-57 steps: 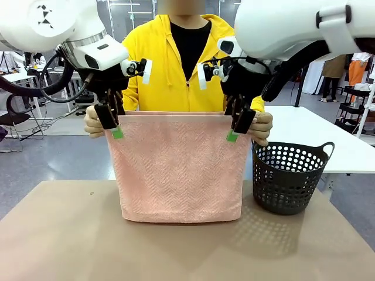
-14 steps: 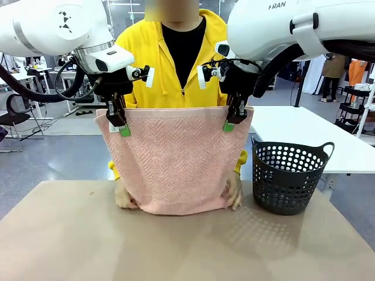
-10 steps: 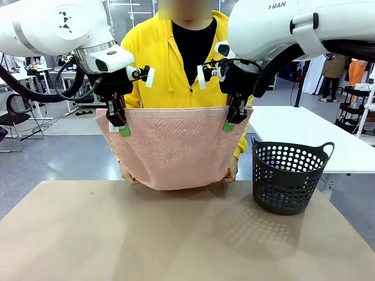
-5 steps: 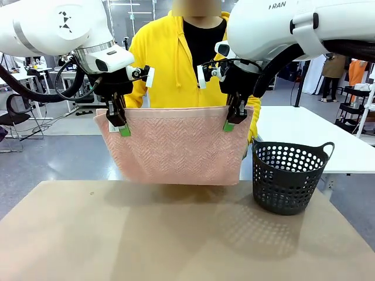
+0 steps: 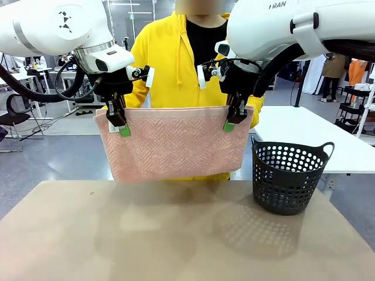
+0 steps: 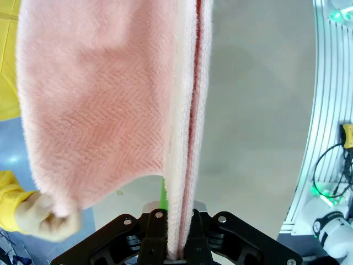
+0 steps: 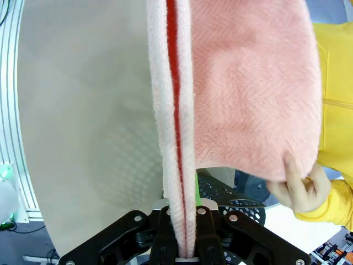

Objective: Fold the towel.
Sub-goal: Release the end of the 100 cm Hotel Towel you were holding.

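The towel hung doubled above the bench, left of the dark basket. The left pincer and right pincer clenched its top corners, and the person's hands gripped its lower corners behind.

Camera set-up: one fixed front view, two wrist views.
Front camera sat between the arms, facing across the bench at the person. Wrist cameras looked close along the left end effector and right end effector, down the towel; all shared towel and bench.
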